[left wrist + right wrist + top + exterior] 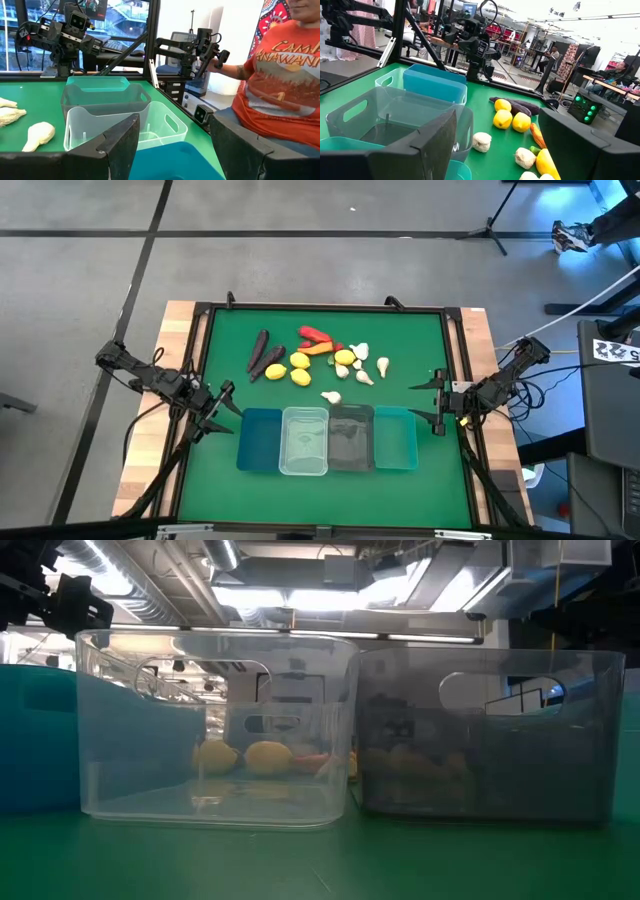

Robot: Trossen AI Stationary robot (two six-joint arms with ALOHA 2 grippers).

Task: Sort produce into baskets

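Where the high view looks down on the green desk (420,360), four baskets stand in a touching row around its middle: blue basket (261,439), clear basket (304,441), dark grey basket (351,438), teal basket (396,437); all produce lies beyond them, purple pieces (264,356), lemons (299,367), red peppers (316,336), garlic bulbs (362,368). Left pincer (226,412) waits beside the blue basket, right pincer (437,402) beside the teal, both with fingers apart, holding nothing. Low view: clear and grey baskets empty, lemons behind. Left wrist view: a person in an orange shirt (280,75).
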